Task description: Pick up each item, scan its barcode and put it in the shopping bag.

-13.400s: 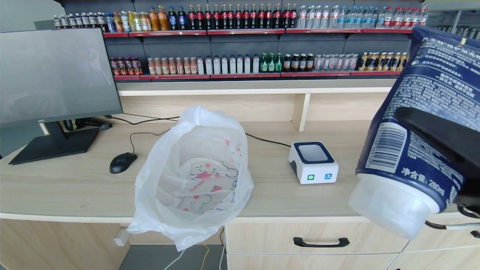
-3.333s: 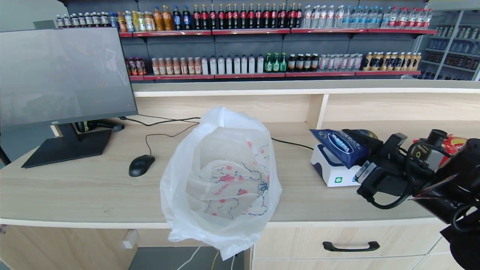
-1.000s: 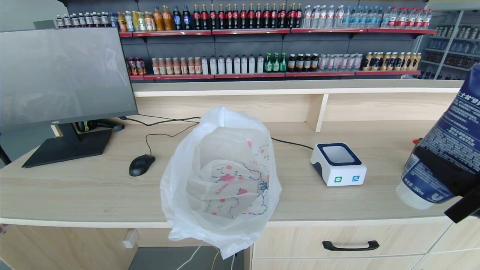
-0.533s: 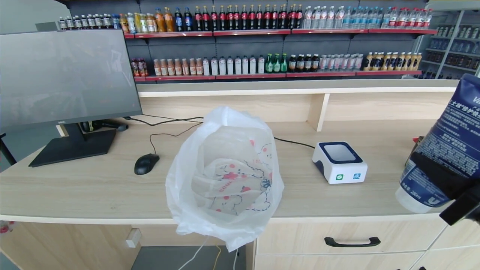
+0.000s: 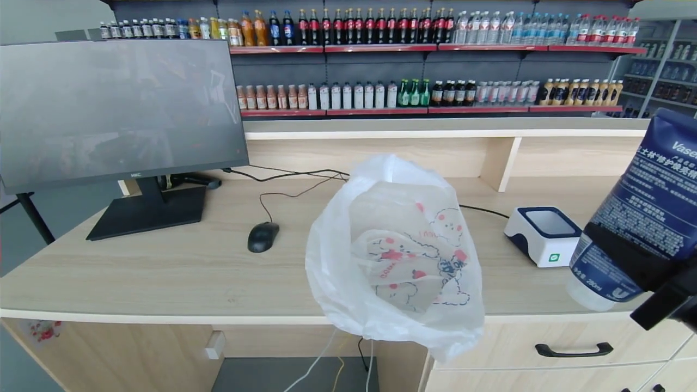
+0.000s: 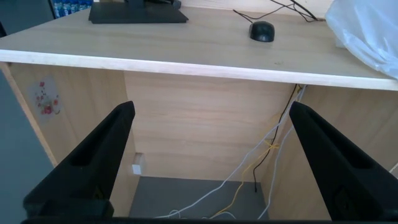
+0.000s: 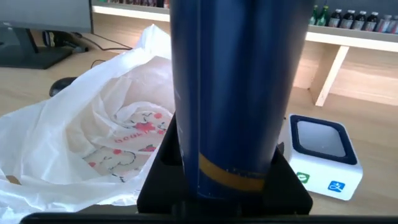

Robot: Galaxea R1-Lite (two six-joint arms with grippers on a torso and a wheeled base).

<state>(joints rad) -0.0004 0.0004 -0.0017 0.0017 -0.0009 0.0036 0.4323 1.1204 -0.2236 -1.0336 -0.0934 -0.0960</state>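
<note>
Right of scanner [image 5: 544,235]: right gripper [image 5: 626,262] clamped on blue tube [image 5: 648,201], cap down. Shopping bag [image 5: 397,256] left of scanner, mouth open. Left gripper [image 6: 211,115] well left of, lower than scanner, spread wide, empty.

Blue tube [image 5: 645,212], top past right edge

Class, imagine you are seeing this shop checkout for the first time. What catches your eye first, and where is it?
First comes the big dark blue bottle, held cap-down in the right tool on the robot's right, close to the head camera. Next is the white shopping bag, which stands open at the front edge of the wooden counter. A small white scanner sits on the counter to the bag's right.
</note>
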